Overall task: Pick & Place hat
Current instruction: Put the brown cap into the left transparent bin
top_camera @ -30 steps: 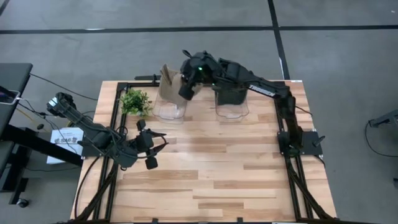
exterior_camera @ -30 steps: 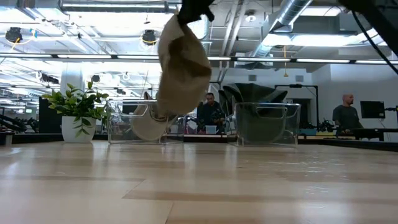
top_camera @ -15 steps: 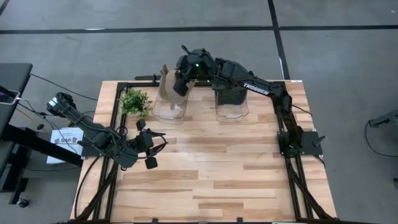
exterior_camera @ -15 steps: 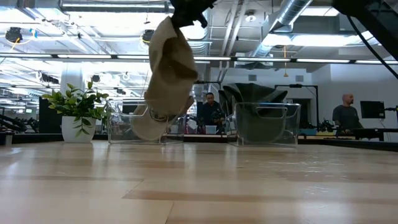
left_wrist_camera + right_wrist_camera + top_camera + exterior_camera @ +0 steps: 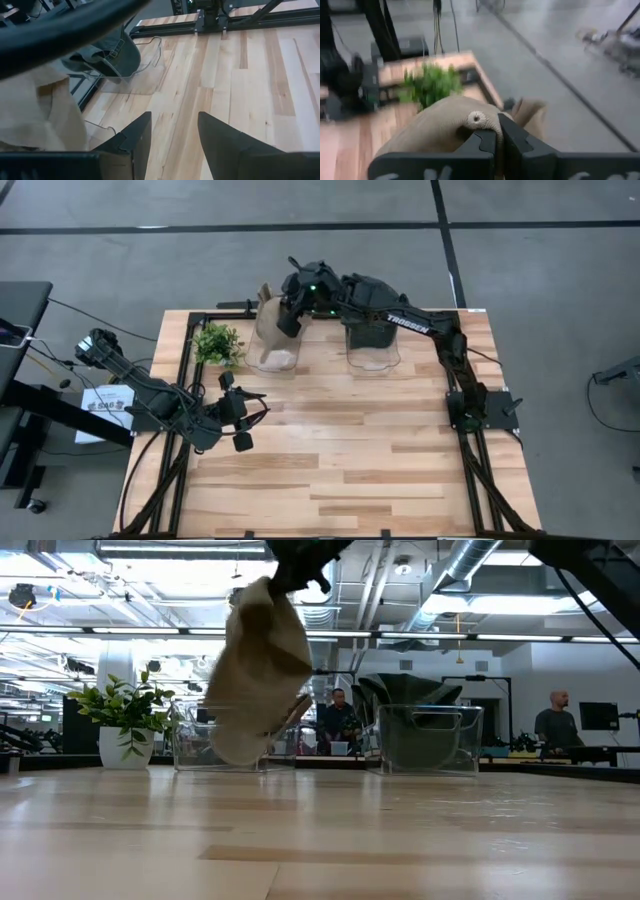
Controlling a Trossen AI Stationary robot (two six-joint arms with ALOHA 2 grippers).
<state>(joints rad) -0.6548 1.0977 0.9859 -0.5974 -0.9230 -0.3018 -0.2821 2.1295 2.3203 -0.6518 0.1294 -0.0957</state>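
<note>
We are pinching the tan hat with our right gripper, fingers pressed together on its crown just beside the top button. Beyond the hat, the potted plant is standing on the wooden table.

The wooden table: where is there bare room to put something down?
The light wooden table is bare across its middle and near edge, between the left gripper and the right arm's base. The far edge is crowded: green potted plant, two clear plastic bins, and the right gripper holding a tan fabric hat.
</note>
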